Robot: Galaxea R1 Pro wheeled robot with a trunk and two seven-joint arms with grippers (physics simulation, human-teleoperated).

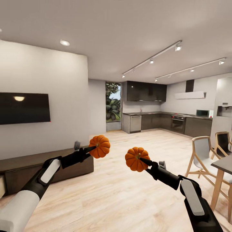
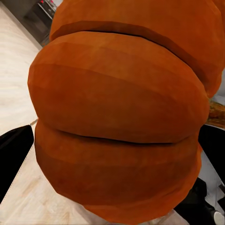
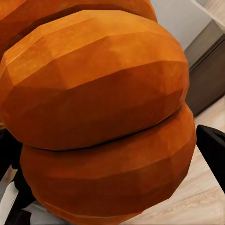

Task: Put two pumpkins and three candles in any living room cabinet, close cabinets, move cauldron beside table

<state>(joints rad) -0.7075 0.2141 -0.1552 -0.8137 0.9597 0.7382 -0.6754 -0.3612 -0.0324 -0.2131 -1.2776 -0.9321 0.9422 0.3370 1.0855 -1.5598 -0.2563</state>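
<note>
Left end effector (image 1: pixel 92 149) is clamped on a pumpkin (image 1: pixel 100 146), held up in the air; up close in its wrist view the ribbed orange skin (image 2: pixel 117 112) crowds right against the camera. Below and behind that end effector sits the cabinet (image 1: pixel 48 167), long, low and dark, along the wall under the TV (image 1: pixel 24 108). Something pale pokes out at the cabinet's far left end, maybe an open front, too cropped to tell.

Right end effector (image 1: pixel 144 161) is clamped on the second pumpkin (image 1: pixel 137 159), also in the air, a bit lower than the first and well apart from it. Its wrist view shows the same tight orange bulge (image 3: pixel 98 117).

Step in hand, as I read it: carry both pumpkins to the cabinet. To do it well, turn the base toward the wall so the cabinet is straight ahead of both end effectors, keep both grips firm and the arms steady while rolling, and keep the pumpkins apart so they don't knock. Both end effectors are full, so a shut front would need one pumpkin parked on the cabinet top first. Go in low and level, and release only once the pumpkin rests inside.

Floor (image 1: pixel 129 193) is pale wood planks, smooth. White walls, track lights on the ceiling, dark kitchen at the back with a window. Far right of the right end effector: a table (image 1: pixel 225 166) with wooden chairs (image 1: pixel 203 154).
</note>
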